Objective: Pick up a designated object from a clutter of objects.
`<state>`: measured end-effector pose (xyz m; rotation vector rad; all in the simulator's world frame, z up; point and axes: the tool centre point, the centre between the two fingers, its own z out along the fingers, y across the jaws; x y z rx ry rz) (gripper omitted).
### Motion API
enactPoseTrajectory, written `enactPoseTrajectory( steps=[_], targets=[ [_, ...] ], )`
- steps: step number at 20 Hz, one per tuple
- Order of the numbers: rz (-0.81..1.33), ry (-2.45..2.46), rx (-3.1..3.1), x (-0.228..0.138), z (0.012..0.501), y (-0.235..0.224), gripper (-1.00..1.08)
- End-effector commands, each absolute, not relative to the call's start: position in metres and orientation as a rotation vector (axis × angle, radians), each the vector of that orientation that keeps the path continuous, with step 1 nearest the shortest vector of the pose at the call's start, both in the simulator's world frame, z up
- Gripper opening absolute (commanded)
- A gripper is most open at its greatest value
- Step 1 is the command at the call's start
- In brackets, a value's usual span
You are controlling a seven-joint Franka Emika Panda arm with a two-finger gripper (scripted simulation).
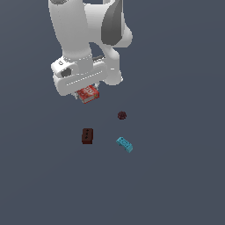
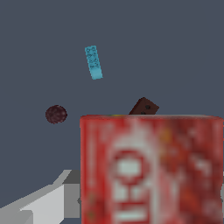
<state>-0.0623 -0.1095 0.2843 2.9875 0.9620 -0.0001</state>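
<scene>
Red with white printing, the box (image 1: 88, 93) sits in the upper left of the exterior view, tucked directly under the white gripper (image 1: 85, 90), which is clamped on it. Only its lower face and edge peek out below the gripper body, tilted a little. In the wrist view the same box (image 2: 151, 168) fills the lower right of the picture, very close and blurred, its white markings too smeared to read. A pale grey part of the gripper shows at the lower left of that picture, beside the box.

Below the box in the exterior view lie the other 3 items, all apart from it and from each other. The tiny dark maroon ball (image 1: 122, 115) is nearest, just right of centre. The dark brown block (image 1: 87, 136) with holes lies lower, left of centre, almost straight under the held box. The cyan block (image 1: 125, 144) lies lower right of the ball, set at a slant.

In the wrist view the cyan block (image 2: 93, 62) shows in the upper middle, the ball (image 2: 56, 114) at mid left, and the brown block (image 2: 144, 107) just above the box's top edge, partly hidden behind it.

The dark grey-blue ground (image 1: 176, 176) runs plain across both pictures.
</scene>
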Motion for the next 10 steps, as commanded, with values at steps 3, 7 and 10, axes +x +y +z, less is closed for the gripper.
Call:
enactPoseTrajectory(
  steps=[3, 7, 10],
  targets=[
    [-0.001, 0.963, 2.988, -0.058, 0.323, -0.100, -1.00],
    [-0.001, 0.964, 2.989, -0.054, 0.348, -0.094, -1.00],
    [0.000, 0.965, 2.989, -0.052, 0.362, -0.091, -1.00]
  ],
)
